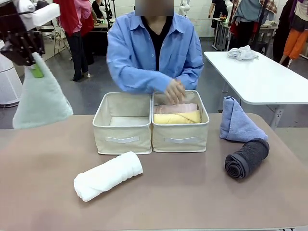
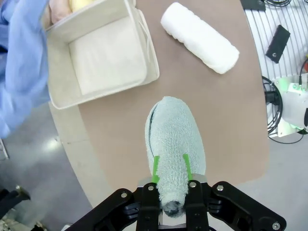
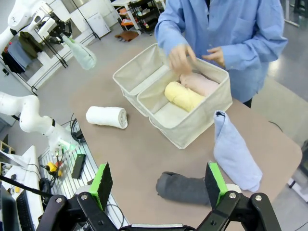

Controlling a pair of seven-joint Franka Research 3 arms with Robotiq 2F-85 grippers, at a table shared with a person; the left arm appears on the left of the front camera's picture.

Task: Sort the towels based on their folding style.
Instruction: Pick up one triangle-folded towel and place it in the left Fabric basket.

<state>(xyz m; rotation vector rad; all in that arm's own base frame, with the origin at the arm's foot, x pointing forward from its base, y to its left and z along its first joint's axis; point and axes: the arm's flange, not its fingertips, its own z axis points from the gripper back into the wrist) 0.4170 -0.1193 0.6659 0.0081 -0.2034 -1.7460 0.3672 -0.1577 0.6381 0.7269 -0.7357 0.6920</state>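
While the left fingers [image 2: 155, 169] clench the narrow end of the grey-green triangle towel [image 2: 174, 132] above the surface [image 2: 231, 120], the right fingers [image 3: 102, 182] gape wide above the dark grey roll [image 3: 185, 188], the light blue triangle [image 1: 237, 122] just beside it. The white roll [image 1: 108, 175] lies near the left basket [image 1: 121, 139]; the yellow roll [image 1: 177, 118] and pink roll [image 1: 175, 109] sit in the right basket [image 1: 180, 139] under the person's hand [image 1: 174, 90].

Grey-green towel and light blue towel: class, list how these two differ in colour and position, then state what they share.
Colour: the grey-green towel is pale green, the light blue towel blue. Position: the grey-green towel hangs in the air, clamped in the left gripper; the light blue towel rests on the table. Shared: both are pointed folds of terry cloth.
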